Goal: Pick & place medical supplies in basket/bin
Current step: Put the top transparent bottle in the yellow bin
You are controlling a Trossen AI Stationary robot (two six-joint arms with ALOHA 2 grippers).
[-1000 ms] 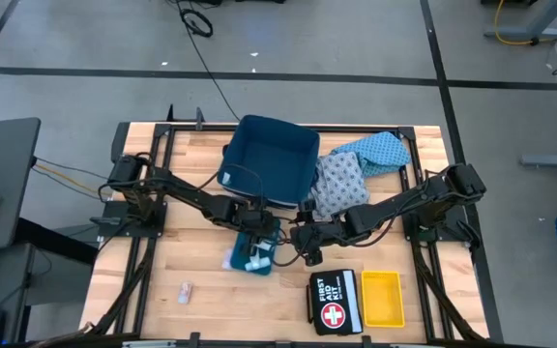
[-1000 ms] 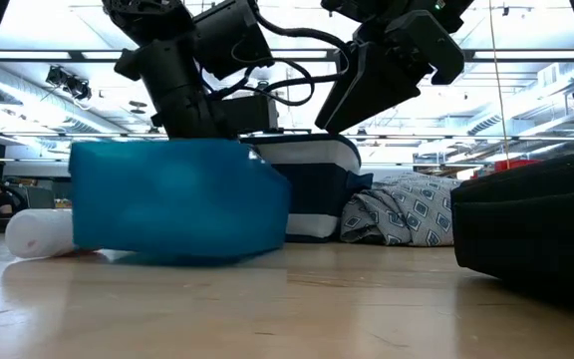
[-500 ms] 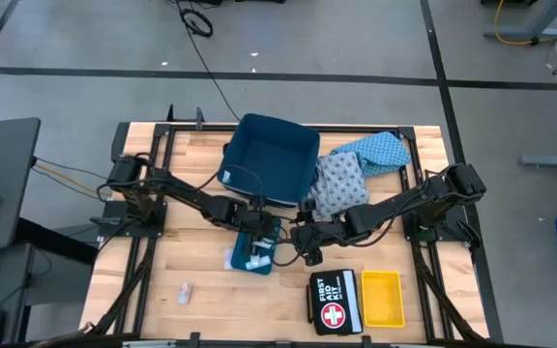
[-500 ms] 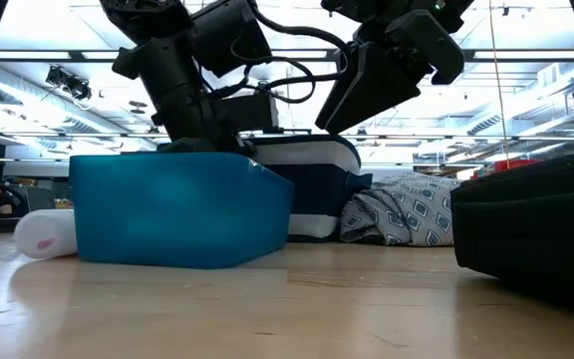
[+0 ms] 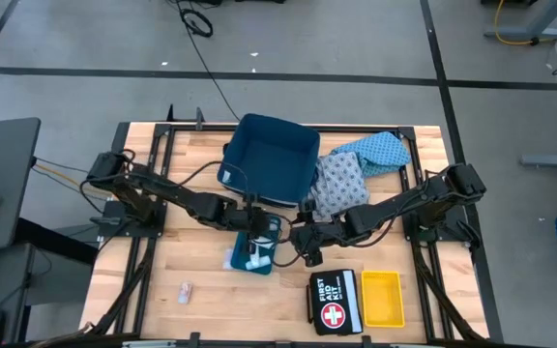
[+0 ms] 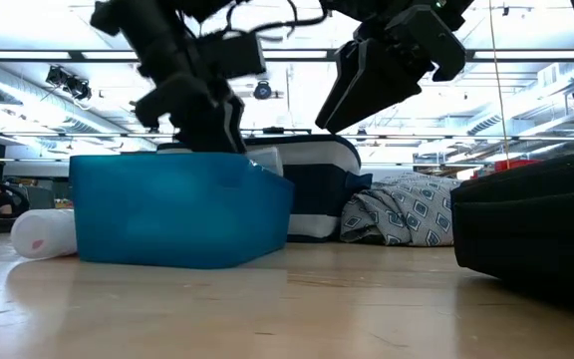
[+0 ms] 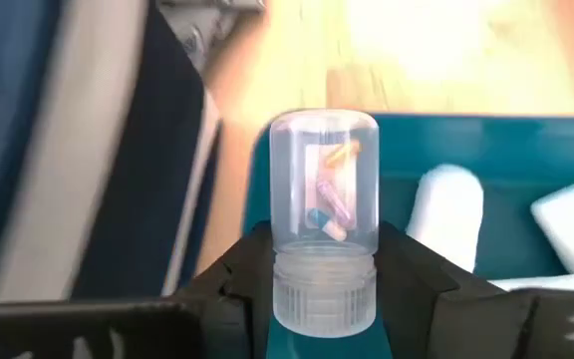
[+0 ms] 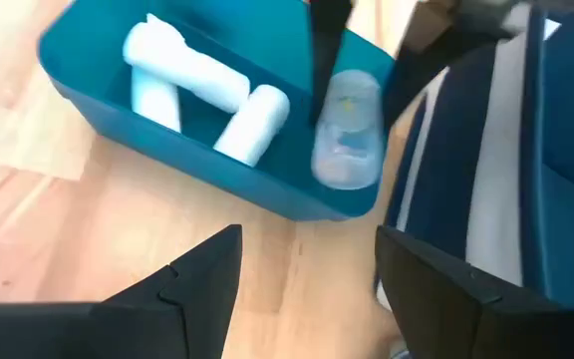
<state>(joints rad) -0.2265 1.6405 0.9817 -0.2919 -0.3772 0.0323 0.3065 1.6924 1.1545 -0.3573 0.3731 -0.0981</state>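
The left gripper clenches a clear pill vial, lifting it out of the small teal bin. Next, I judge, it should rise clear of the white rolls. The right gripper waits, spread wide, beside the bin.

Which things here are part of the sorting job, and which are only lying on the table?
Part of the job:
- left gripper, shut on the clear pill vial
- small teal bin
- white rolls
- patterned cloths
- large blue basket

Lying about:
- first aid kit
- yellow tray
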